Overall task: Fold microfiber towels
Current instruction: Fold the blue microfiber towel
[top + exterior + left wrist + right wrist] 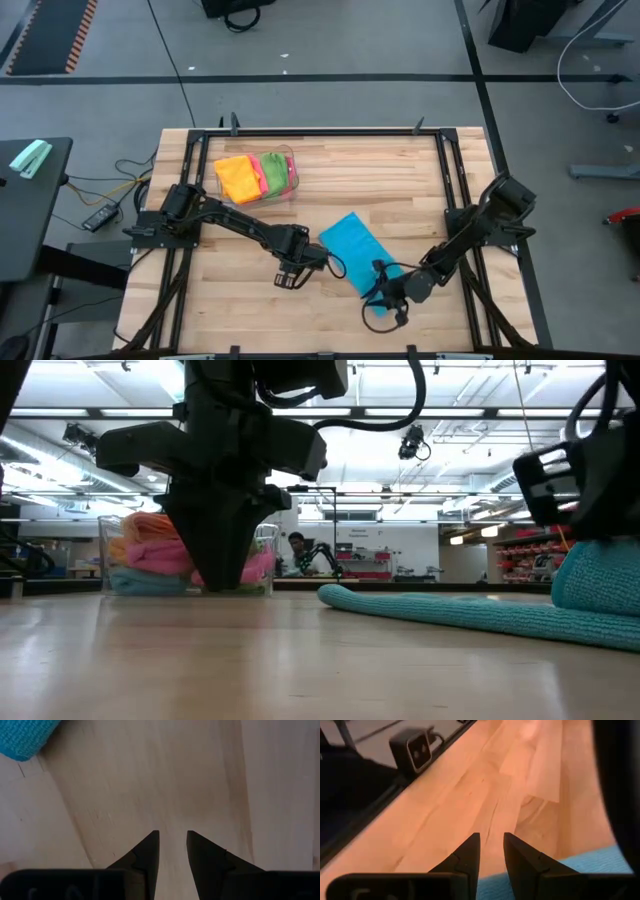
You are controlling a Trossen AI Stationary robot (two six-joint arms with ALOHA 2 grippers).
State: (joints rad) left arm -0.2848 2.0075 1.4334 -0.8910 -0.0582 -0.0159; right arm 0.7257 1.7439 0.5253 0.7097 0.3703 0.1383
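L tool (pixel 173 851) low over table, fingers slightly apart, empty; R tool (pixel 491 852) low, fingers narrow.

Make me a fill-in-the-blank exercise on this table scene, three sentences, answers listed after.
1. The flat microfiber towel lying on the wooden table is ____ in colour.
2. The orange, pink and green folded cloths sit inside a clear plastic ____.
3. The gripper at the near end of that flat towel is the ____ gripper, while the left gripper hangs over bare wood beside it.

Missing words: blue; bin; right
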